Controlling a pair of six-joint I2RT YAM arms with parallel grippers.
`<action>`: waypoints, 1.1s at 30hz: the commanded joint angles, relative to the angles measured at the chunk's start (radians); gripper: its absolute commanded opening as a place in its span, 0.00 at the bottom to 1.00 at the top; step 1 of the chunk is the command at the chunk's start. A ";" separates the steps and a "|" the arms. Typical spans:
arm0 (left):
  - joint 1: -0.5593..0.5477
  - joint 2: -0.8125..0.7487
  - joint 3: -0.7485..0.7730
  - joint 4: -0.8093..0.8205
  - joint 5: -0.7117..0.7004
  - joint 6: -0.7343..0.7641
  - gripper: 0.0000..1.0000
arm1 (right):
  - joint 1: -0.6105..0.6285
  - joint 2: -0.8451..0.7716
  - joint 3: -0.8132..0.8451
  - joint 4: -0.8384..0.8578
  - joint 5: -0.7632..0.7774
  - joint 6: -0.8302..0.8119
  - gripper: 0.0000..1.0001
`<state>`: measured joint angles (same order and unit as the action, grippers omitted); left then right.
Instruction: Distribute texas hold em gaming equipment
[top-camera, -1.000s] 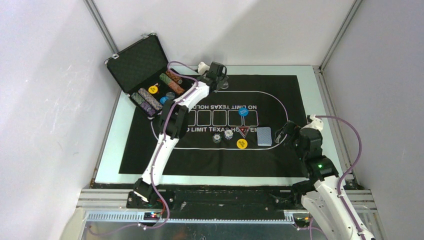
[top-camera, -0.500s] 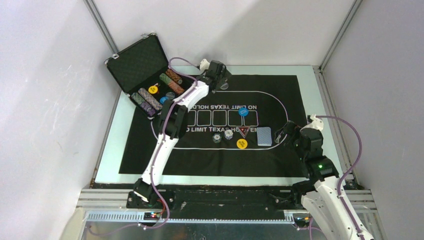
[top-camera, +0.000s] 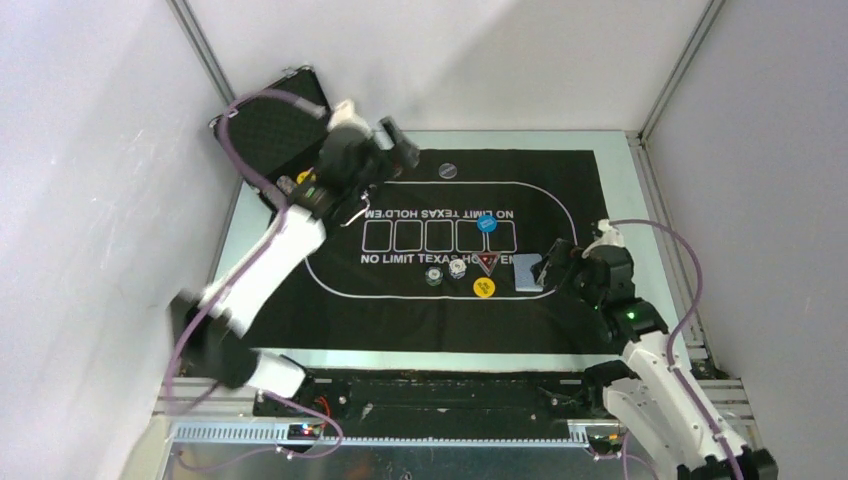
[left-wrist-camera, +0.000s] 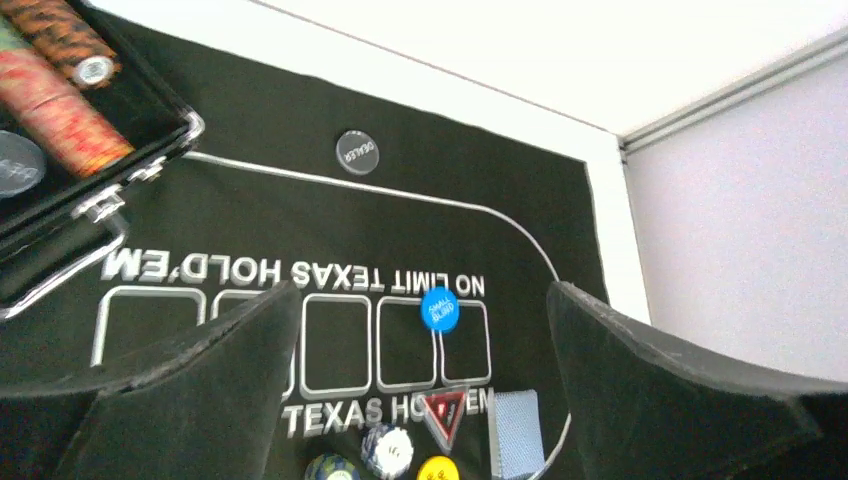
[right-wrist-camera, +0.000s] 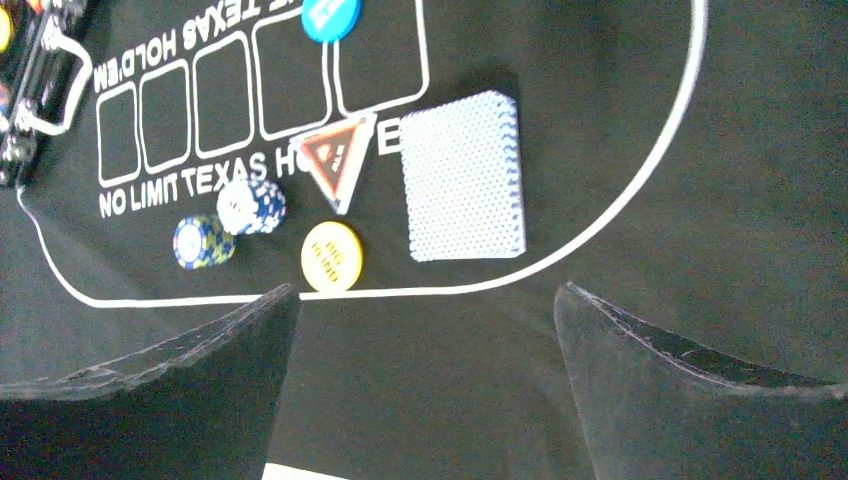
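A dark dealer disc (top-camera: 448, 171) (left-wrist-camera: 357, 152) lies alone on the mat's far side. A blue disc (top-camera: 486, 224) (left-wrist-camera: 438, 309) rests on the printed boxes. Nearer are two small chips (top-camera: 445, 272) (right-wrist-camera: 251, 207), the red-black triangle marker (top-camera: 487, 263) (right-wrist-camera: 334, 158), a yellow disc (top-camera: 483, 288) (right-wrist-camera: 331, 256) and the blue-backed cards (top-camera: 525, 272) (right-wrist-camera: 463, 178). My left gripper (top-camera: 402, 145) (left-wrist-camera: 422, 290) hangs open and empty, high, left of the dealer disc. My right gripper (top-camera: 553, 266) (right-wrist-camera: 425, 290) is open, just right of the cards, touching nothing.
The black mat with white lettering (top-camera: 560, 320) covers most of the table. The open black case (top-camera: 262, 125) (left-wrist-camera: 120, 165) stands at the far left corner, with rows of chips (left-wrist-camera: 60, 110) in it, partly hidden by my left arm. Walls close in on both sides.
My left gripper opened and left the dealer disc on the mat's far side, then the arm swung up and back to the left. My right gripper edged closer to the cards.
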<state>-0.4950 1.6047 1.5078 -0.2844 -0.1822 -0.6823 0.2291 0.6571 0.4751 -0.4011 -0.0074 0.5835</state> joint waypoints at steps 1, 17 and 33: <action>-0.009 -0.389 -0.479 0.105 -0.082 0.041 1.00 | 0.082 0.183 0.094 0.147 -0.060 -0.014 1.00; -0.013 -0.983 -0.983 -0.146 -0.295 -0.058 1.00 | 0.219 1.224 0.925 0.016 0.133 -0.192 0.98; -0.011 -1.006 -1.027 -0.178 -0.341 -0.135 1.00 | 0.211 1.521 1.147 -0.115 0.200 -0.159 0.74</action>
<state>-0.5037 0.6132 0.5156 -0.5243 -0.5217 -0.7792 0.4431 2.1574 1.5848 -0.4652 0.1604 0.4103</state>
